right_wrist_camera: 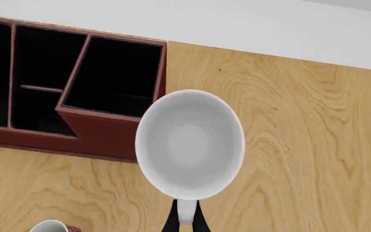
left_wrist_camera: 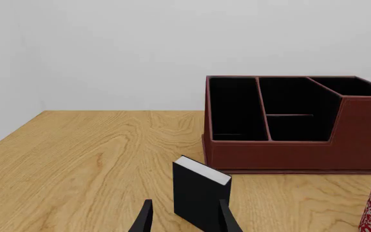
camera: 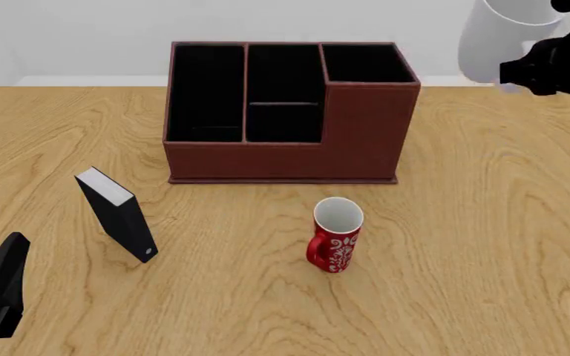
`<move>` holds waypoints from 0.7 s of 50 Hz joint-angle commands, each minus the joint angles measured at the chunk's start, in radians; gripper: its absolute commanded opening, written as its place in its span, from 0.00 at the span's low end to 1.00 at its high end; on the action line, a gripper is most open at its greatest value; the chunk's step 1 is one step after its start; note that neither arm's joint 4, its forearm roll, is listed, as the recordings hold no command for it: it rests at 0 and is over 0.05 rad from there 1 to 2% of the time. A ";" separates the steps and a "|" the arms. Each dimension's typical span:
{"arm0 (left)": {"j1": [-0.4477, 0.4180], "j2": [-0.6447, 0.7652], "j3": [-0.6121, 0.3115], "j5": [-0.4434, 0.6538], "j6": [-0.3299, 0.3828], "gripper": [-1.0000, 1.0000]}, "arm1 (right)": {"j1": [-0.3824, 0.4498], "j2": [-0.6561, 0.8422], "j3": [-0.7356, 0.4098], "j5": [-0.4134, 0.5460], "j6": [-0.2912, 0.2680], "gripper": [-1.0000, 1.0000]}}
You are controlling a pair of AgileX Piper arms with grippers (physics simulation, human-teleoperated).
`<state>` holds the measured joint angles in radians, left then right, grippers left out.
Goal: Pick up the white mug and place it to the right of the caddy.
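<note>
The white mug [camera: 488,44] hangs high in the air, above the table just right of the caddy's back right corner. My right gripper [camera: 522,73] is shut on its loop handle. In the right wrist view I look straight down into the white mug [right_wrist_camera: 189,142], with the right gripper [right_wrist_camera: 185,218] pinching the handle. The reddish-brown caddy [camera: 364,126] stands at the back middle of the table, and the caddy [right_wrist_camera: 102,130] lies beside and below the mug. My left gripper [camera: 10,252] rests low at the front left, open and holding nothing.
A small red patterned mug [camera: 337,237] stands upright in front of the caddy. A black book-like box [camera: 116,215] stands at the left, a little ahead of the left gripper [left_wrist_camera: 185,220]. Bare wood stretches right of the caddy [left_wrist_camera: 289,154].
</note>
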<state>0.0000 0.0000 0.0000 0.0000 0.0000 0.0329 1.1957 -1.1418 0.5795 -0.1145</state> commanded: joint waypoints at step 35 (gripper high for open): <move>0.000 0.000 0.000 0.000 0.000 1.00 | -0.035 0.262 -0.213 0.029 0.033 0.00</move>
<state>0.0000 0.0000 0.0000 0.0000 0.0000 0.0014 1.4125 -1.3224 0.6112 -0.0966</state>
